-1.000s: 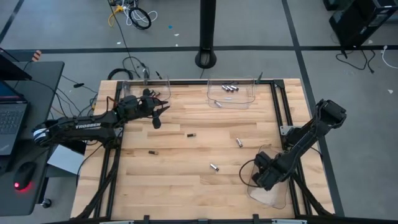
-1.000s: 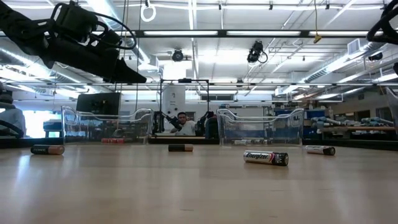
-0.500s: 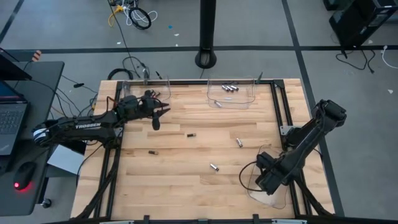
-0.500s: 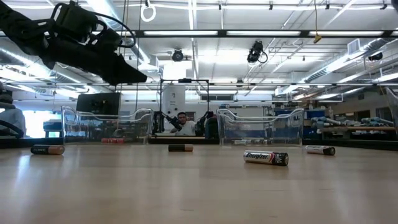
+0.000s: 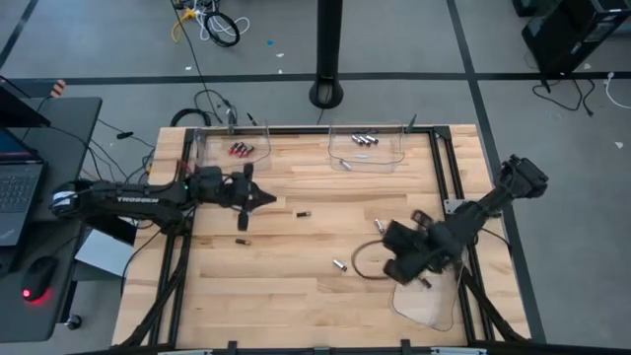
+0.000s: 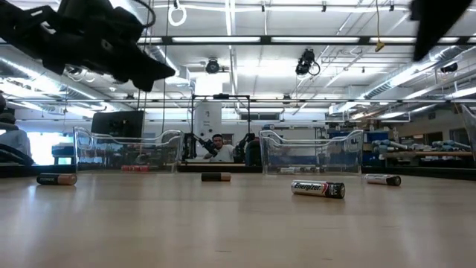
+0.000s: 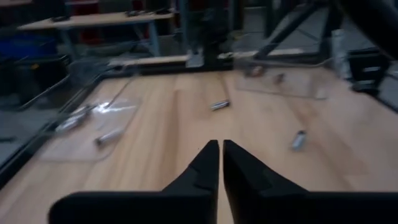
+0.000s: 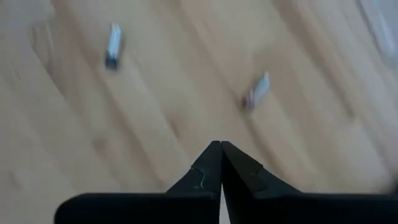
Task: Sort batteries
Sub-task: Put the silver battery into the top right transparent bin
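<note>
Both our tools have just left their trays: the left tool (image 5: pixel 258 198) now hangs over the desk (image 5: pixel 296 286) with fingers together, empty; the right tool (image 5: pixel 392 240), also pinched together, nears loose batteries (image 5: pixel 339 264). Four still lie unsorted, so another pick begins.

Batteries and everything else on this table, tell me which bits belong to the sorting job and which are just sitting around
Part of the job:
loose batteries on the wood
red batteries in the left clear tray
silver batteries in the middle clear tray
third clear tray
left gripper and right gripper, both shut, empty

Just lying about:
laptop
mouse
floor cables
</note>
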Controlling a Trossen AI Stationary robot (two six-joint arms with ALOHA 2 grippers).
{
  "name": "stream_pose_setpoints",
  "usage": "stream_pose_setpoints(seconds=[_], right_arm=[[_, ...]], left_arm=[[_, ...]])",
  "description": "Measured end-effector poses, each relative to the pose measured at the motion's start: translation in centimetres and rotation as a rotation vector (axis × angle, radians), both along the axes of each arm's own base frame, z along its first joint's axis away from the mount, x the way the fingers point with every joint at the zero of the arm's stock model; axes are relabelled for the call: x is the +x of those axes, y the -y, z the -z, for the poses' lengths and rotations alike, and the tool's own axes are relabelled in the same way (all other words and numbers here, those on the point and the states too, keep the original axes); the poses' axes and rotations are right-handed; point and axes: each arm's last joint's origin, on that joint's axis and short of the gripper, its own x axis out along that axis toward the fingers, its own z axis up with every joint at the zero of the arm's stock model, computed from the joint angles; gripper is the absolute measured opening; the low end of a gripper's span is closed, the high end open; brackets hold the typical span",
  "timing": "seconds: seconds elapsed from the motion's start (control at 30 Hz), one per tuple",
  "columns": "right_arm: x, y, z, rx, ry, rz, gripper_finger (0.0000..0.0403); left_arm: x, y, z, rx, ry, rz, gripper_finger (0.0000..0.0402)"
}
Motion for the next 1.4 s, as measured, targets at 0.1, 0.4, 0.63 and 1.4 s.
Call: stream_pose_setpoints(seconds=[0.1, 0.4, 0.63, 1.4], right_arm=[[2.1, 1.7, 0.7, -0.016, 0.059, -0.082, 0.0008], [5.6, 7.8, 5.0, 0.039, 0.151, -0.088, 0.0010], [5.8, 10.2, 7.9, 0.055, 0.184, -0.135, 0.0015], [4.9, 10.6, 9.0, 0.027, 0.105, -0.201, 0.0012]], left_arm=[[0.5, 0.8, -0.6, 0.003, -0.003, 0.041, 0.0009], [2.4, 1.3, 0.3, 0.032, -0.101, 0.055, 0.0008], [4.5, 2.6, 2.3, 0.041, -0.191, 0.205, 0.0008], [19.1, 8.5, 6.8, 0.085, -0.351, 0.591, 0.0065]])
